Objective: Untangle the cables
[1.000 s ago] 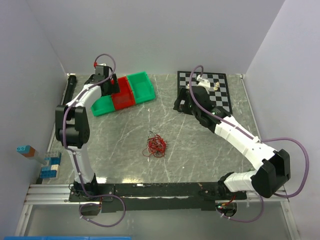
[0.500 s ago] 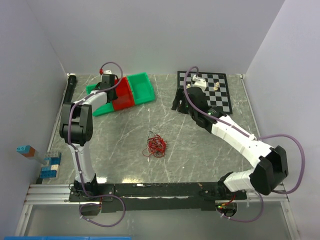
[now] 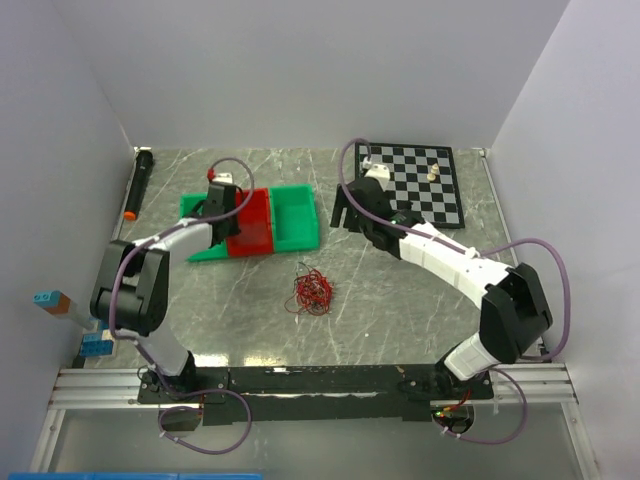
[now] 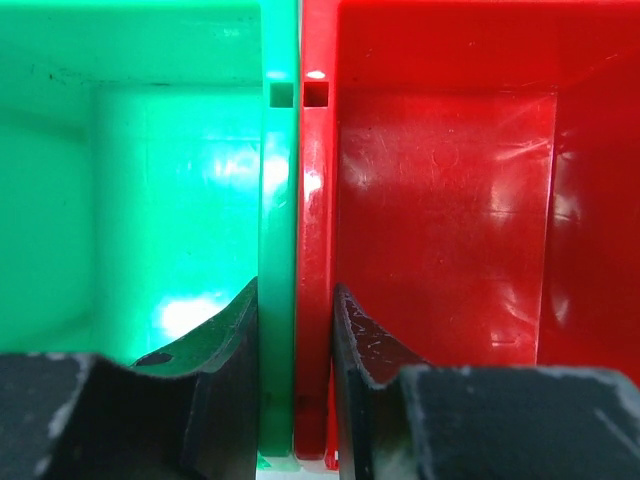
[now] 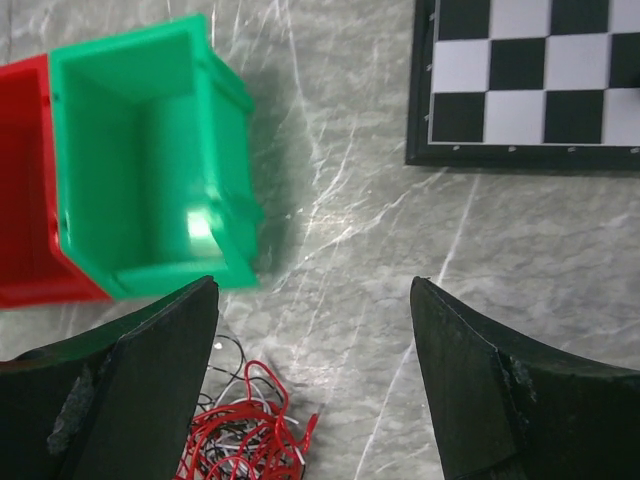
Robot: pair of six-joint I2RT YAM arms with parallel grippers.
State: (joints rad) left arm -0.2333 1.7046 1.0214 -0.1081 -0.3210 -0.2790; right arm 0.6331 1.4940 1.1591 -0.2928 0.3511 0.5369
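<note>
Green and red plastic fill nearly the whole left wrist view. The left hand has one finger inside the left green bin and the other inside the red bin. It is closed over the two touching walls between them, so it grips the row of bins at that seam. The pads seem pressed to the plastic, though the contact itself sits in shadow. Both finger bases are cut off by the bottom edge, and from above this hand is mostly hidden under its own wrist.

The right hand hangs with its fingers spread wide, with only bare desk between them. Beside one finger the cables show only in part, cut by the lower edge. Close up, a few white and black strands run through the red. From overhead the bunch reads as one small red tangle lying loose mid-desk, near the right green bin but apart from it and from both hands.

The desk is grey with pale marble veins. A chessboard lies at the far right, its left part covered by the right arm, and a small pale piece stands on it. A black stick with an orange tip lies at the far left; I cannot tell what it is. Plain pale walls close in three sides.
</note>
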